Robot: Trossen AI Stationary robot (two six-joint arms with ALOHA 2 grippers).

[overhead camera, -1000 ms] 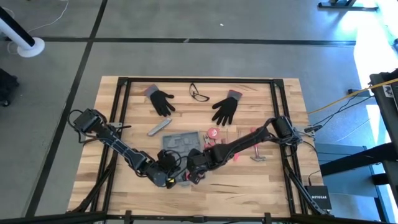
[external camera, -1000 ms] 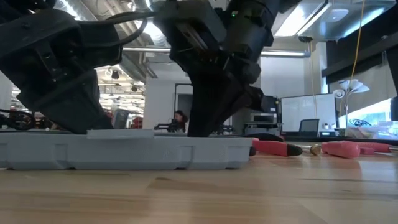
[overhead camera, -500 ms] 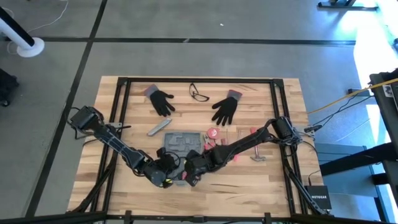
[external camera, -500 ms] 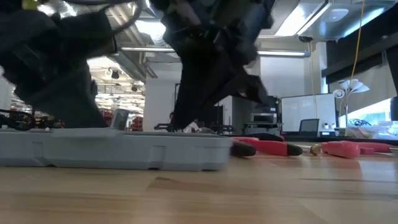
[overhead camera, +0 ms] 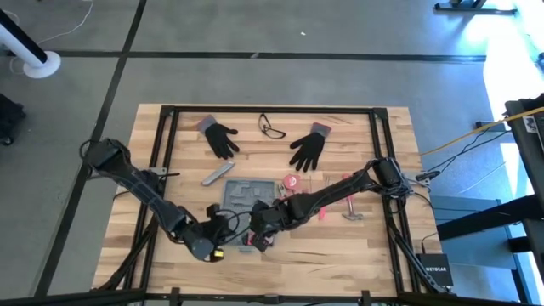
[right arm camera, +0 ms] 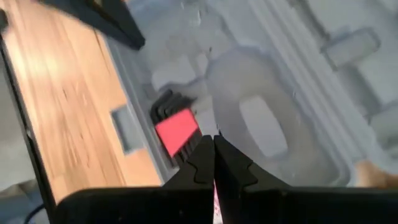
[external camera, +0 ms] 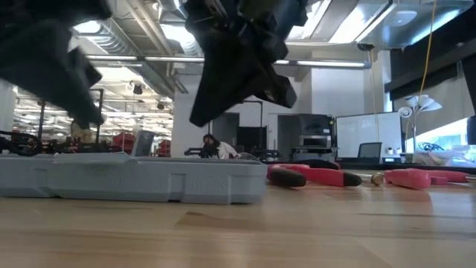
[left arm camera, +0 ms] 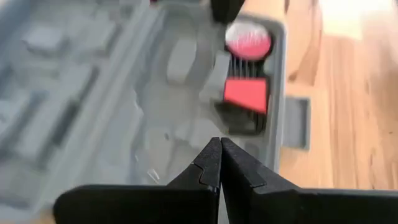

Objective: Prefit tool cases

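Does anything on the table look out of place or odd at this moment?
Nothing looks damaged or spilled. The open grey tool case lies flat on the table. Red-handled tools lie loose beside it, outside its recesses. Both the left gripper and the right gripper are shut, holding nothing.

You're looking at a robotics lab or workshop: a wooden counter [overhead camera: 357,246] on a black frame stands on bare concrete floor [overhead camera: 255,76], and beyond it are exposed ceiling ducts [external camera: 141,45], strip lights, monitors [external camera: 368,150] and a seated person [external camera: 212,145].
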